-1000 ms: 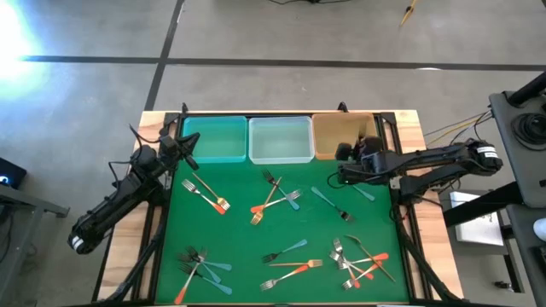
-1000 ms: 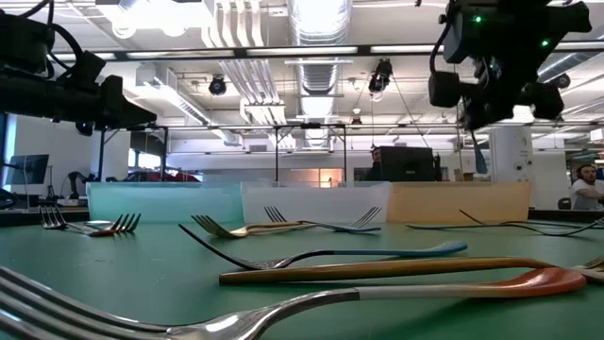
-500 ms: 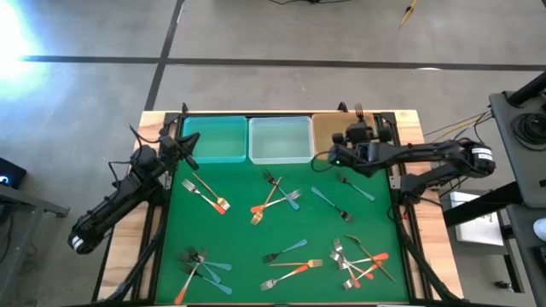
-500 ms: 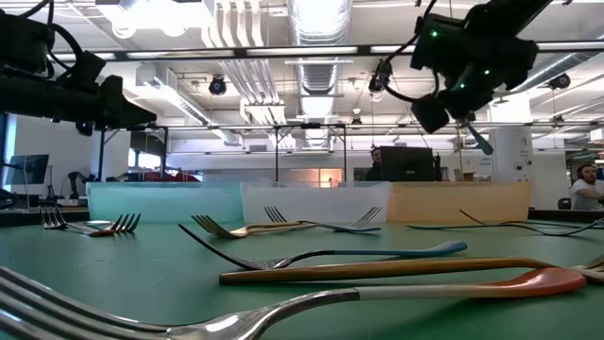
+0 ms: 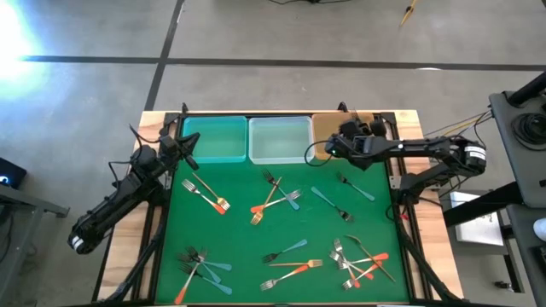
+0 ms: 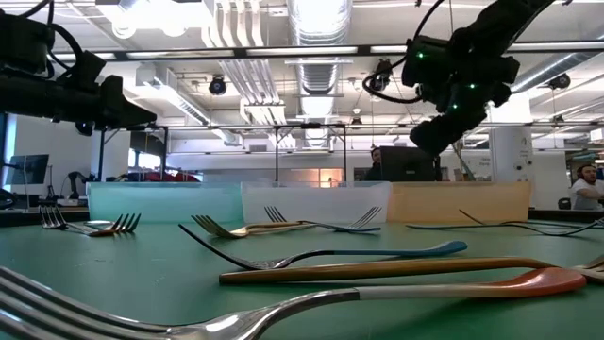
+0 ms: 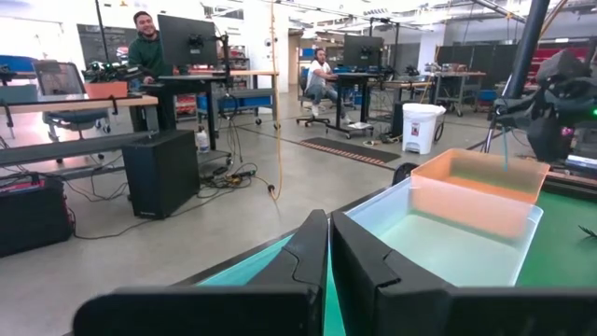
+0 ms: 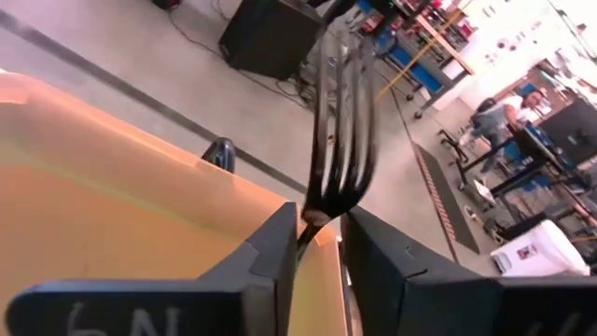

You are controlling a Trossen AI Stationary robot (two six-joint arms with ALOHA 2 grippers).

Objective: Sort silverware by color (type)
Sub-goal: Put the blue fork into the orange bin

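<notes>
My right gripper (image 5: 329, 149) hangs over the orange bin (image 5: 322, 126) at the table's far right. A fork (image 8: 340, 112) stands in the gap between its fingers, tines beyond the fingertips. The fork's teal handle (image 7: 506, 149) hangs down toward the bin. The gap is wider than the fork's neck. My left gripper (image 5: 189, 147) waits shut at the teal bin's (image 5: 213, 139) left end. The rest of the silverware lies on the green mat (image 5: 247, 230) in loose groups (image 5: 275, 198) (image 5: 358, 260) (image 5: 200, 269). My right gripper has the fork's neck (image 8: 315, 220), just below the tines, between its two fingers. The neck lies against the inner side of one finger (image 8: 280, 245), and the other finger (image 8: 373, 245) stands a little off it. The fork is clear of the table, above the orange bin.
A clear bin (image 5: 280, 141) stands between the teal and orange bins along the mat's far edge. A gold fork and a silver fork with an orange handle (image 5: 205, 194) lie at mid-left, teal-handled forks (image 5: 333, 205) at mid-right. The table's wooden rim (image 5: 409, 128) frames the mat. People sit at desks in the room behind.
My right gripper has moved toward the table's far edge, over the orange bin. Its wrist has rolled, swinging the fork round with it. My left arm has kept still.
</notes>
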